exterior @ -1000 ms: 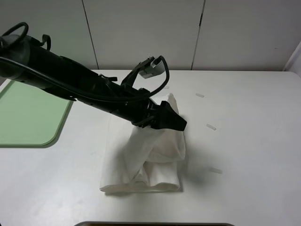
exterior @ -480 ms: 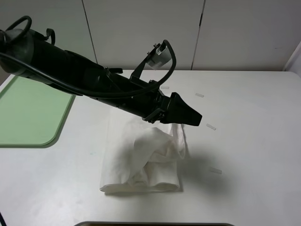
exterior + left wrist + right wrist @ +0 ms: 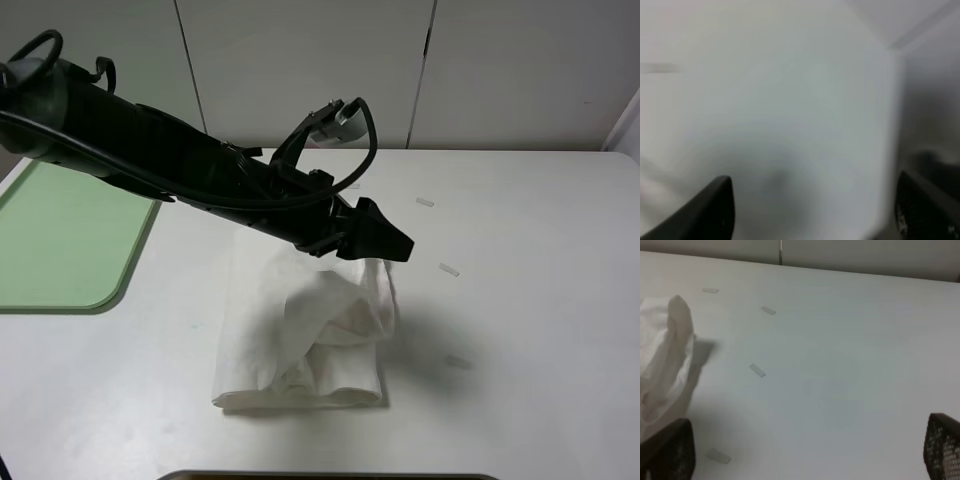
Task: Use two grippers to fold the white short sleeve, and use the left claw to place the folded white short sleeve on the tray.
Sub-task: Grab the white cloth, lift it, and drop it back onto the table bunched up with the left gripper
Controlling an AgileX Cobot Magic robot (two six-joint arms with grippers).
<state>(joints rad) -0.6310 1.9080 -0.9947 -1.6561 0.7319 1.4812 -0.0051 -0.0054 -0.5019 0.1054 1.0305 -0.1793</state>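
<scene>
Exterior high view: the black two-fingered left claw hangs over the half-folded thin white cotton T-shirt, fingers parted and empty, probably to regrasp it.

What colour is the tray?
The tray is light green, best seen in the exterior high view.

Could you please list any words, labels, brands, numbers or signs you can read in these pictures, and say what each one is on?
None: no readable text shows in any view. The white short sleeve is plain, the tray is unmarked, the tape strips are blank, and the left wrist view is too blurred to tell.
</scene>
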